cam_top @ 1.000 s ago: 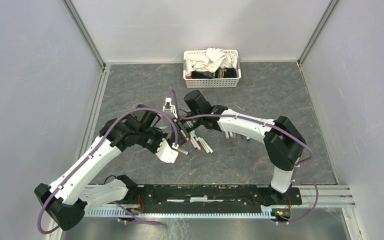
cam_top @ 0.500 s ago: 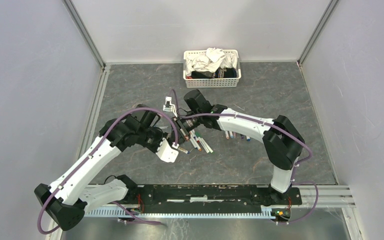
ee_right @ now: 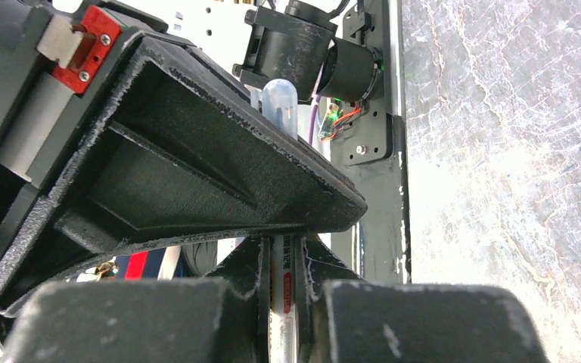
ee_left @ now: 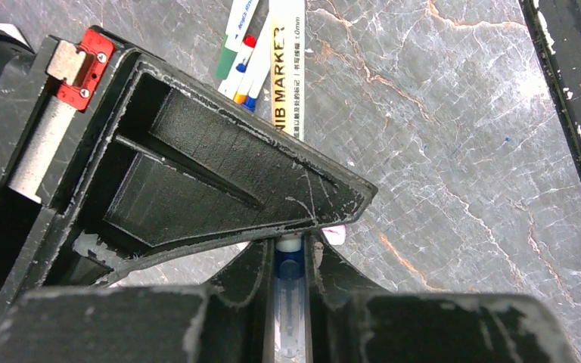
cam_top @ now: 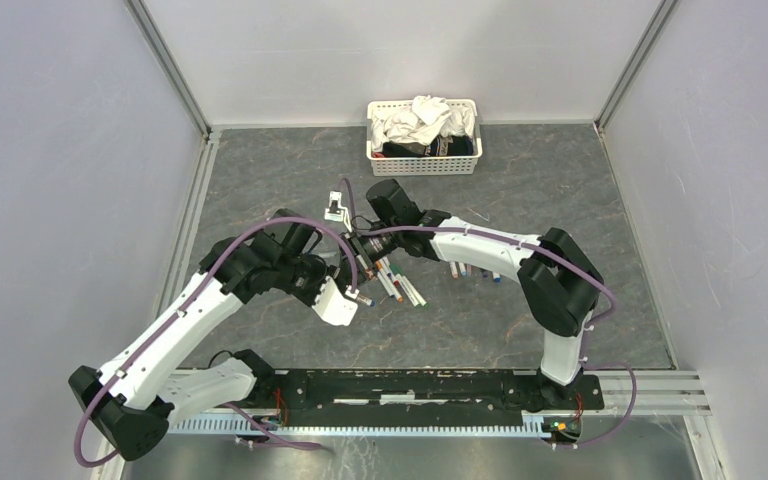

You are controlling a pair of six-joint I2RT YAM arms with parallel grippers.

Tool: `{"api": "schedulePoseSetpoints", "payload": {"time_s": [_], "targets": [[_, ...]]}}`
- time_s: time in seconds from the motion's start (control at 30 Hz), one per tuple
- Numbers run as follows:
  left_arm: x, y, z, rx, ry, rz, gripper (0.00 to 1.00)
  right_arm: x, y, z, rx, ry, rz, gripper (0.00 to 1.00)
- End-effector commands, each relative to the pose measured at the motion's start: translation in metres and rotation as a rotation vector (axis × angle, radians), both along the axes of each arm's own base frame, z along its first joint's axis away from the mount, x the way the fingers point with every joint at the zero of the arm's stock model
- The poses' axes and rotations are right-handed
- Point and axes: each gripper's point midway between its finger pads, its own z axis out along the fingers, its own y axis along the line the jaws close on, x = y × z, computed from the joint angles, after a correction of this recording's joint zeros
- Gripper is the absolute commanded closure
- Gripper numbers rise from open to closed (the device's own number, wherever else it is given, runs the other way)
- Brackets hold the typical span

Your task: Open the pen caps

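nearest, clamped shut in the left gripper (ee_left: 291, 247): a slim clear-and-blue plastic pen piece (ee_left: 289, 295), cap or barrel impossible to tell. just beyond, pinched tight in the right gripper (ee_right: 284, 247): a white-barrelled marker pen (ee_right: 283, 291), with a pale translucent cap (ee_right: 280, 102) poking past the finger. likely light, stiff, slick plastic; best held mid-barrel and pulled straight along the axis. loose white marker pens (cam_top: 401, 283) close beside; open grey stone-patterned tabletop (cam_top: 460, 322) rightward. farthest, a white plastic basket of cloths (cam_top: 423, 130), well apart.
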Motion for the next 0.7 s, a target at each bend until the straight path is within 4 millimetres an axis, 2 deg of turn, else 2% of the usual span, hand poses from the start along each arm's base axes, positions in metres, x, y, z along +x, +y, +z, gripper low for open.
{"api": "schedulePoseSetpoints", "payload": {"time_s": [0.0, 0.07, 0.1, 0.13, 0.23, 0.3, 0.4, 0.43, 0.53, 0.67], "targets": [[-0.003, 0.003, -0.002, 0.021, -0.022, -0.031, 0.95, 0.006, 0.006, 0.014, 0.055, -0.061, -0.008, 1.00], [-0.003, 0.002, -0.001, 0.018, -0.031, -0.044, 0.98, 0.008, 0.007, 0.012, 0.045, -0.058, -0.015, 0.97], [-0.003, 0.002, -0.001, 0.015, -0.032, -0.046, 0.98, 0.010, 0.008, 0.011, 0.040, -0.057, -0.027, 0.84], [-0.003, 0.001, 0.000, 0.012, -0.033, -0.047, 0.98, 0.011, 0.011, 0.013, 0.045, -0.060, -0.033, 0.78], [-0.003, -0.002, 0.001, 0.003, -0.026, -0.054, 0.98, 0.012, 0.025, 0.024, 0.080, -0.063, -0.032, 0.72], [-0.003, -0.005, 0.003, -0.008, -0.018, -0.052, 0.98, 0.014, 0.033, 0.029, 0.093, -0.067, -0.033, 0.74], [-0.003, -0.011, 0.009, -0.035, -0.001, -0.038, 0.98, 0.019, 0.043, 0.035, 0.120, -0.049, -0.059, 0.97], [-0.003, -0.012, 0.010, -0.041, 0.003, -0.036, 0.98, 0.021, 0.045, 0.035, 0.131, -0.048, -0.068, 1.00], [-0.003, -0.013, 0.011, -0.044, 0.001, -0.039, 0.98, 0.026, 0.050, 0.029, 0.121, -0.040, -0.089, 1.00], [0.002, -0.012, 0.006, -0.020, -0.017, -0.057, 0.98, 0.036, 0.047, -0.001, 0.038, -0.061, -0.105, 1.00]]}}
